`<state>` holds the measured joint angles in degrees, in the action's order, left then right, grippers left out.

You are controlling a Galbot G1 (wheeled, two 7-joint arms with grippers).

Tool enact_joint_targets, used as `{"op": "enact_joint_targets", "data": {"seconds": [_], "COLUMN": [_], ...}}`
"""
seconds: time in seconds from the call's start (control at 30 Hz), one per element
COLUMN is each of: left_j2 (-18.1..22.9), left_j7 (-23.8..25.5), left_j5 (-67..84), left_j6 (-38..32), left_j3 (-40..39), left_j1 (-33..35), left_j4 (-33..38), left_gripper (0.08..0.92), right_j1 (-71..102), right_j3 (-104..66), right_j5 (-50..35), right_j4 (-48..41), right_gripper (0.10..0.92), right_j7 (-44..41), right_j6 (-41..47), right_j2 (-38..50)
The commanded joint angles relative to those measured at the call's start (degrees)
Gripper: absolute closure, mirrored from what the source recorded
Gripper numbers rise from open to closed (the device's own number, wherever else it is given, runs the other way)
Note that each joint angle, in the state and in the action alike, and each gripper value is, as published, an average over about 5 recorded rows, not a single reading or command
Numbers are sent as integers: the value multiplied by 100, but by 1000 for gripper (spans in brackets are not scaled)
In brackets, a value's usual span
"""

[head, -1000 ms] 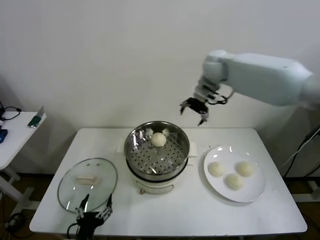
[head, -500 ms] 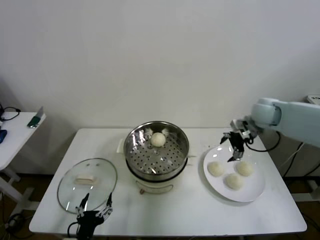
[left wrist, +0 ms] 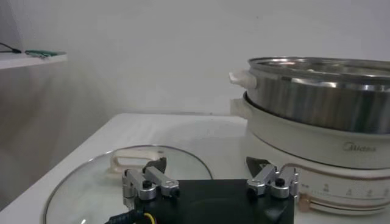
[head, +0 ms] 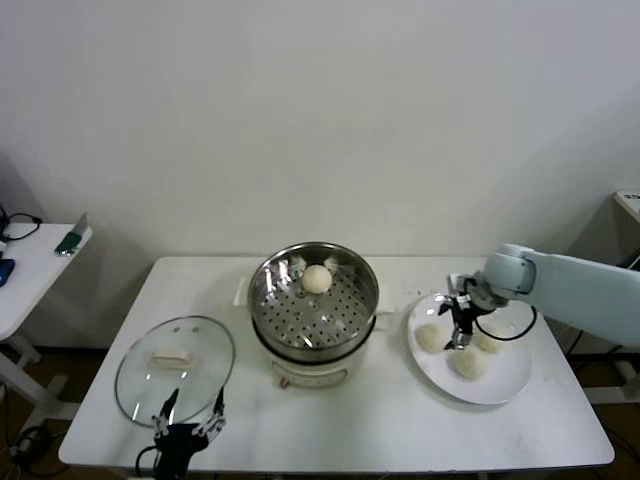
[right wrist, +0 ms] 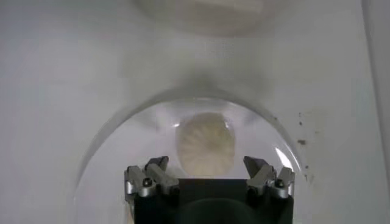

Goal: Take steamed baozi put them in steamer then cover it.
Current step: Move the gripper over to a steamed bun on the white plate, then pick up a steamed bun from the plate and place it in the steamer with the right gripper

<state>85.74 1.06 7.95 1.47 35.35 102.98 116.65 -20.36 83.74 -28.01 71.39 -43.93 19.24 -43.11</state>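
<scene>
A white table is standing against a plain white wall. The steamer is holding one baozi; three are lying on a white plate. The right gripper is hanging spread above them, possibly touching one. The left gripper, apart, is sitting by the cover, partly cut off.

Right gripper overlapped plate's buns, contact indeterminable; left gripper cropped by head view's lower edge; steamer cropped in left wrist view
</scene>
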Motion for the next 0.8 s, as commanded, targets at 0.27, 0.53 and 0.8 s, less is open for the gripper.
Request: {"op": "enact_joint_targets", "data": {"seconds": [0.27, 0.53, 0.8], "left_j2": [-16, -25, -75], "left_j7": [-24, -35, -30], "left_j5": [32, 27, 15], "left_j6": [10, 20, 6], "left_j3": [16, 13, -39], "left_j1": [-6, -4, -16], "left_j4": [-4, 33, 51], "left_gripper": [177, 177, 177], "right_j1": [361, -1118, -4268], "right_j3": [-302, 614, 2169], "right_j5": [64, -336, -1480], "right_j4": [-488, -158, 469], "right_gripper": [389, 441, 445], "right_j7": [-64, -496, -1291], "right_j6": [149, -125, -433], "right_j2": [-397, -260, -517]}}
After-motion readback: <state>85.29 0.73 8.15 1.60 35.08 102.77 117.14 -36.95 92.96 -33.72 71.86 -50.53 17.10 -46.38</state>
